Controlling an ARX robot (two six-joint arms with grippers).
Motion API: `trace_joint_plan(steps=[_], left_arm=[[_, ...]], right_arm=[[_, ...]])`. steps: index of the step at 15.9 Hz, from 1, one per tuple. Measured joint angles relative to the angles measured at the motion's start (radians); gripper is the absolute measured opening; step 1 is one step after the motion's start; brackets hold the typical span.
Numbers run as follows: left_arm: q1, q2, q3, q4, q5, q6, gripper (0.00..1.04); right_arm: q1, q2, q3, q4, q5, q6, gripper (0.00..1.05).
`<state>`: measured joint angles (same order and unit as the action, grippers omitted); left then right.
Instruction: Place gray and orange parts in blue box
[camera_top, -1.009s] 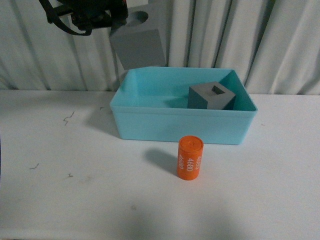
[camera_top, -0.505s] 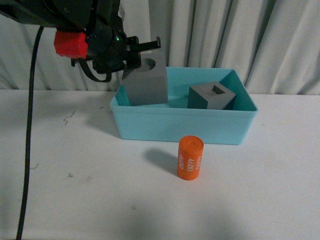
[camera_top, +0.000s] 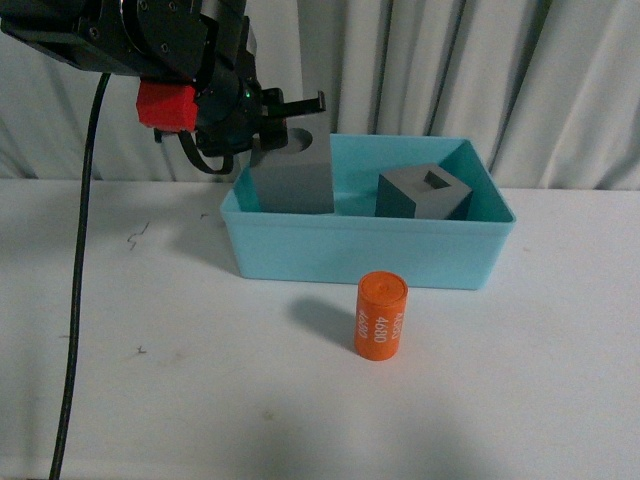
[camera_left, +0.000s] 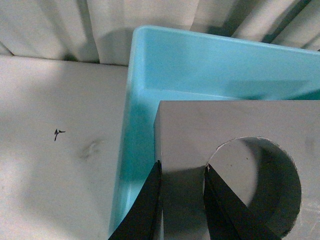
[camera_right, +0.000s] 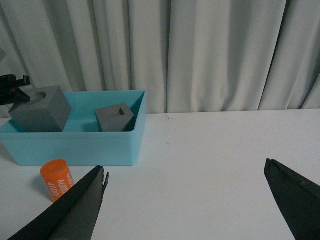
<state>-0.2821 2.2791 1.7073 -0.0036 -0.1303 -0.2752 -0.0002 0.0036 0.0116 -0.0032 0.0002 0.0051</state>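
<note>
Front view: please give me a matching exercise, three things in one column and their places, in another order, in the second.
1. cube with round recess
2. cube with square recess
3. orange cylinder

A. on the table, in front of the blue box
B. held by the left gripper at the box's left end
C. inside the box, toward its right end

Pairs: 1-B, 2-C, 3-A.

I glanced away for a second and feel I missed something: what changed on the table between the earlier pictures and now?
The left gripper brought the gray cube with the round hole down from above the blue box into its left end, and still grips it. The cube with the square hole, the orange can and the box itself stayed put.
</note>
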Motion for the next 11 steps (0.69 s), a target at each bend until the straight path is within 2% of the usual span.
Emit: trace_joint_plan(steps=[5,6,11], left_arm=[[0.000,0.013,0.000,-0.002,-0.005,0.013,0.18],[0.000,0.013,0.000,-0.002,-0.005,0.013,0.24],[0.002,-0.002,-0.013,0.004,-0.003,-0.009,0.85]], right_arm=[[0.000,0.000,0.000,0.000,0.000,0.000,0.98],[0.000,0.000,0.000,0.000,0.000,0.000,0.98],[0.000,0.000,0.000,0.000,0.000,0.000,0.98]])
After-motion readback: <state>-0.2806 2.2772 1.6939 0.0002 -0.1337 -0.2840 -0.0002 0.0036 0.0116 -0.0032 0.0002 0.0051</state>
